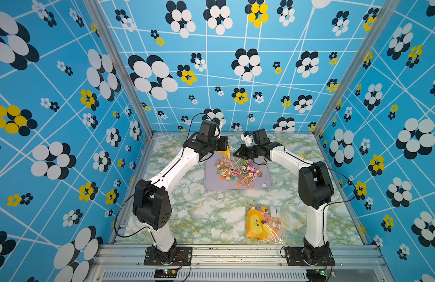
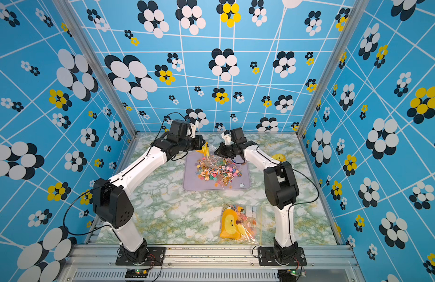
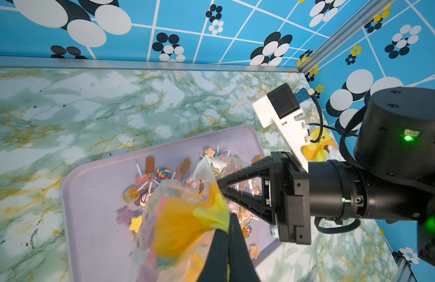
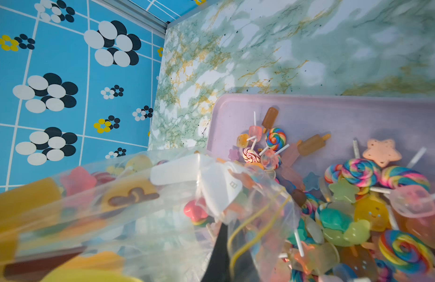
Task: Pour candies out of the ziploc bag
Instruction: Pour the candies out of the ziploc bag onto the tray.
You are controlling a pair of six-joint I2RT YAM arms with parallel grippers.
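The left fingers [image 3: 226, 238] are pressed together on one end of the ziploc bag [image 3: 177, 219], at a part with a yellow picture on it. The bag is see-through. It is held up in the air over the far edge of a purple tray [image 1: 211, 186]. Its open end, with a thin yellow line along it, tips down toward the tray. Some sweets can be seen inside the bag.

Many candies [image 1: 238, 171] lie in a heap in the tray. There are swirl lollipops on white sticks, little ice pops, stars and gummy shapes in pink, orange, green and blue. The tray sits flat on the green marble surface [image 1: 194, 207], in the far middle.

The right fingers [image 4: 225, 241] are pinched together on the bag's other end, close to its open edge, just right of the left fingers.

A second bag [image 1: 262, 222], with a yellow picture and sweets in it, lies flat on the near part of the surface, well apart from the tray.
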